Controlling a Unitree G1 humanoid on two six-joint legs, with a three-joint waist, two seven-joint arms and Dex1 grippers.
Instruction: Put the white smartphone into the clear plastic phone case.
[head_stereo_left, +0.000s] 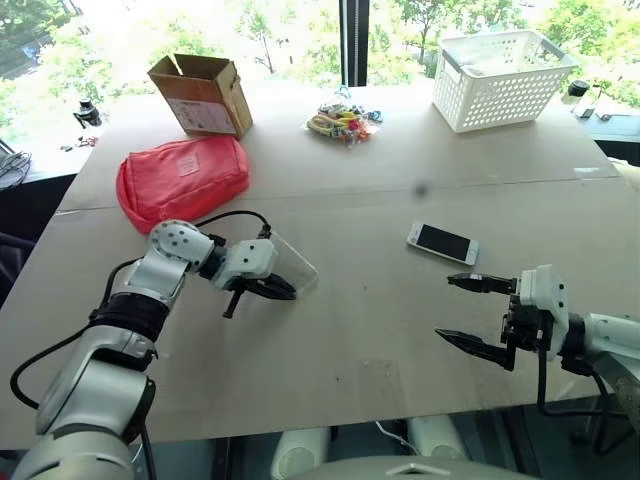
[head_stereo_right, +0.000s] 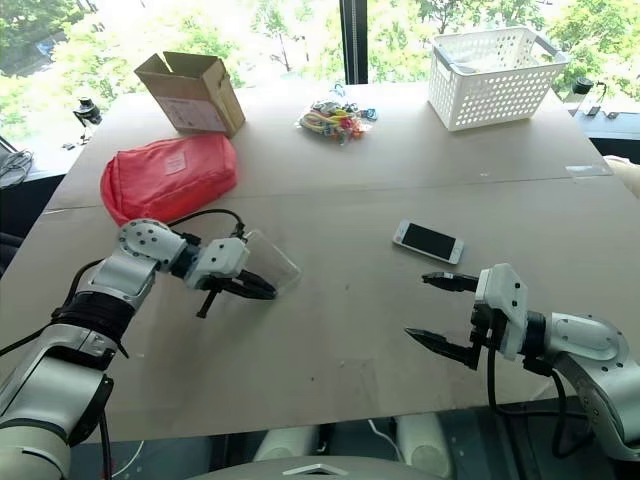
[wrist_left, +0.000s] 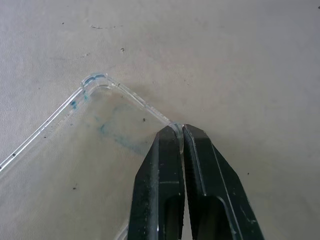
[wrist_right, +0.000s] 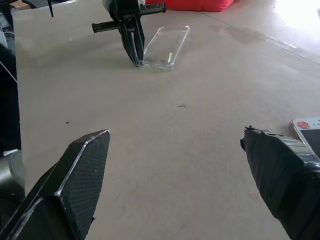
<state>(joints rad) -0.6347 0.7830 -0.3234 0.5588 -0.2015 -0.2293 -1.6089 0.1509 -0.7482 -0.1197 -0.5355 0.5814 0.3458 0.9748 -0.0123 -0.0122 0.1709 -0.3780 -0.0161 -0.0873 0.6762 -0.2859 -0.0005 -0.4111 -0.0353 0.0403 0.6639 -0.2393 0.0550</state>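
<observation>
Pinching the rim of the clear plastic phone case (wrist_left: 100, 150), the left gripper (head_stereo_left: 285, 291) has its two black fingers (wrist_left: 160, 190) pressed together on the thin wall near one rounded corner, and the case lies flat on the table (head_stereo_left: 350, 340) with nothing inside it. Faint bluish smudges on the case's floor show in the left wrist view; from the head camera the shell is barely a glint just beyond the fingertips, and its far end is hard to trace there. Across the table, the right gripper (head_stereo_left: 470, 312) hovers just above the surface with its jaws spread wide and nothing between them. Just beyond its upper finger lies the white smartphone (head_stereo_left: 442, 243), screen up, well apart from the case and slightly angled. The right wrist view catches only a corner of that phone beside one finger, yet it gives the clearest look at the case, showing its whole outline with the left gripper clamped at its near end. Farther off from the left gripper sits a red pouch (head_stereo_left: 182, 180), closed, and past it an open cardboard box (head_stereo_left: 202, 95) whose inside I cannot make out. A bundle of colourful small items (head_stereo_left: 342, 122) lies mid-table, and a white slotted basket (head_stereo_left: 502, 78) stands at the far right edge, seemingly empty.
</observation>
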